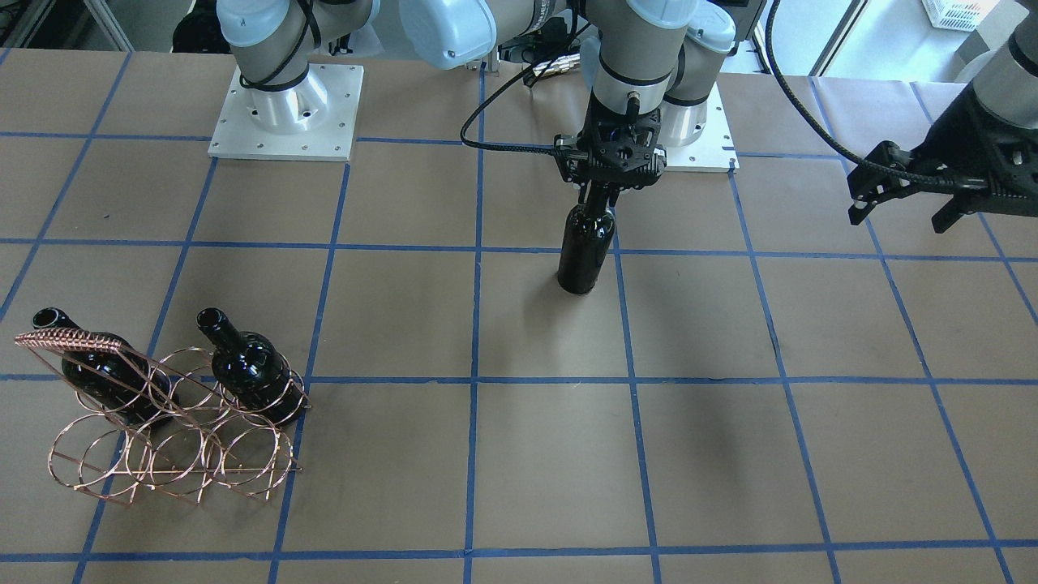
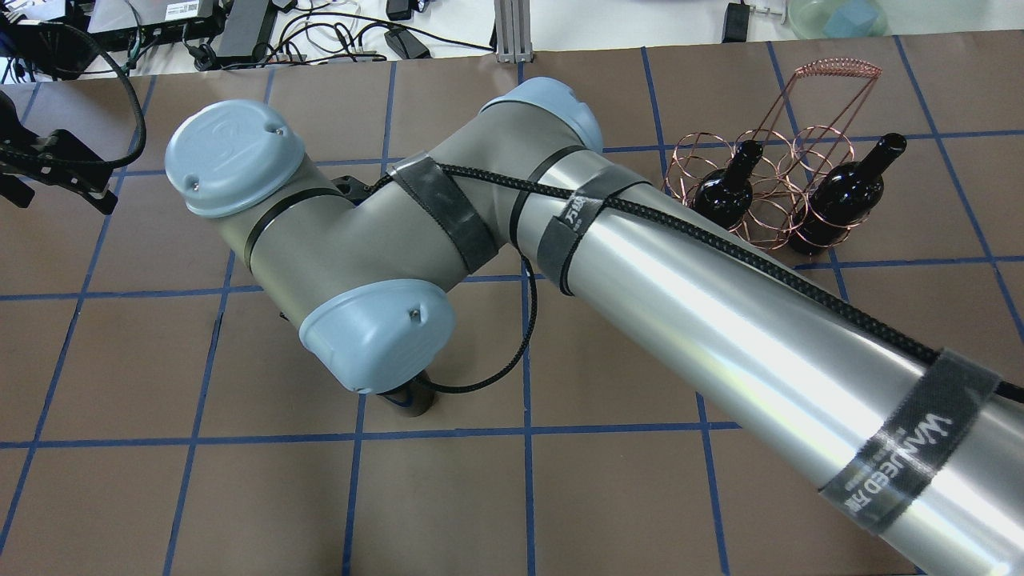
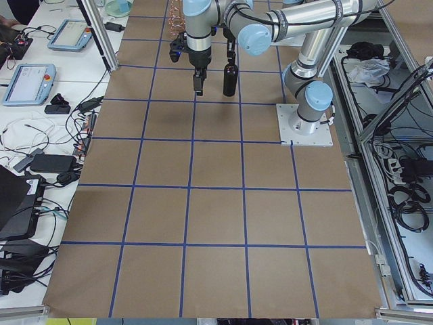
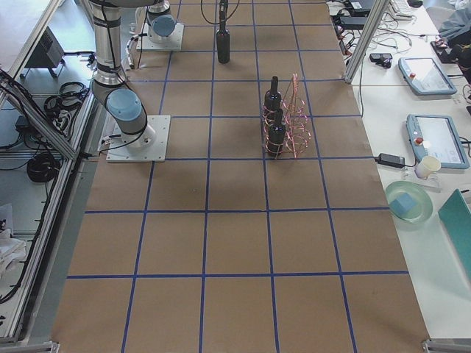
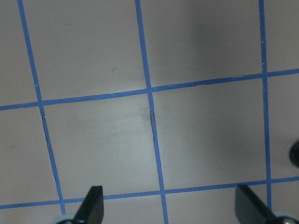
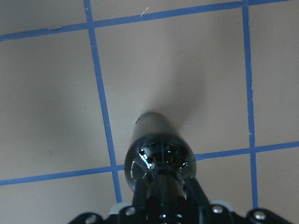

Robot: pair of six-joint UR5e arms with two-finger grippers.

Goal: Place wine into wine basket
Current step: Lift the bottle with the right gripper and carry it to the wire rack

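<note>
— Near the middle of the table (image 1: 405, 324), toward the robot's side: wine (image 1: 584, 255), upright, neck between the closing fingers of the right gripper (image 1: 598, 199), reaching straight down onto it.
— Standing on the table or lifted?
— Standing on the table; base right against its own shadow.
— And the wine basket (image 1: 174, 442)?
— Well apart from the wine, far over on the robot's right. Holding one look-alike bottle (image 1: 101, 373) under the ribbed top bar (image 1: 69, 337) and a second bottle (image 1: 243, 369) further along the same row, both necks slanting up toward the robot.
— And the left gripper (image 5: 170, 205)?
— Out on the robot's left, hovering over bare table and blue tape lines (image 5: 149, 116), fingers (image 5: 93, 207) spread wide, gripping nothing.
</note>
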